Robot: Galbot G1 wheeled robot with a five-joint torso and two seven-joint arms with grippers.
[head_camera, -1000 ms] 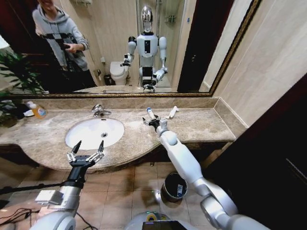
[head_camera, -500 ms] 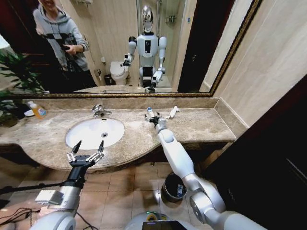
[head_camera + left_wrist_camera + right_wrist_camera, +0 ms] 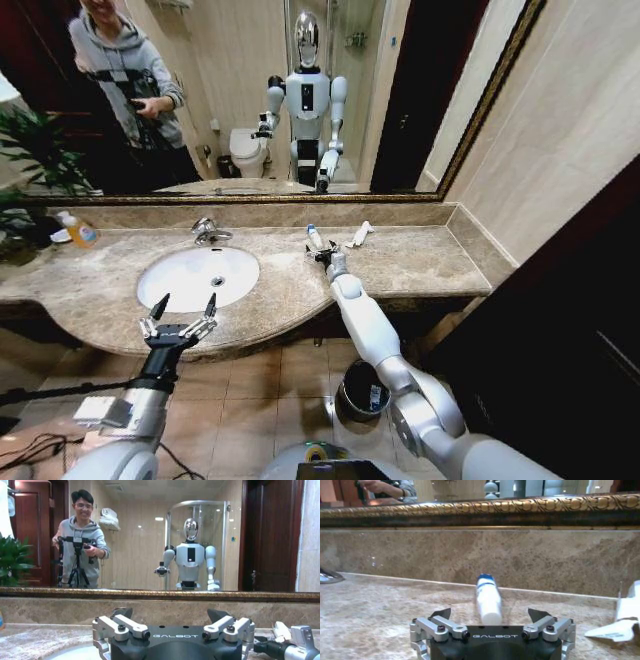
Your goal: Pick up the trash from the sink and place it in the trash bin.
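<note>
Flat on countertop (image 3: pixel 420 255), tube (image 3: pixel 487 599), blue cap toward mirror (image 3: pixel 250 100)

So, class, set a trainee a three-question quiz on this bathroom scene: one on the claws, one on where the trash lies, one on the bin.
1. True or false: the right claw is open, with a white tube lying on the countertop between its fingers.
2. Which claw hovers at the front edge of the countertop by the sink? A) left B) right
3. Fill in: the bin stands on the ____, below the countertop.

Key: 1 true. 2 A, the left claw, open. 3 floor.
</note>
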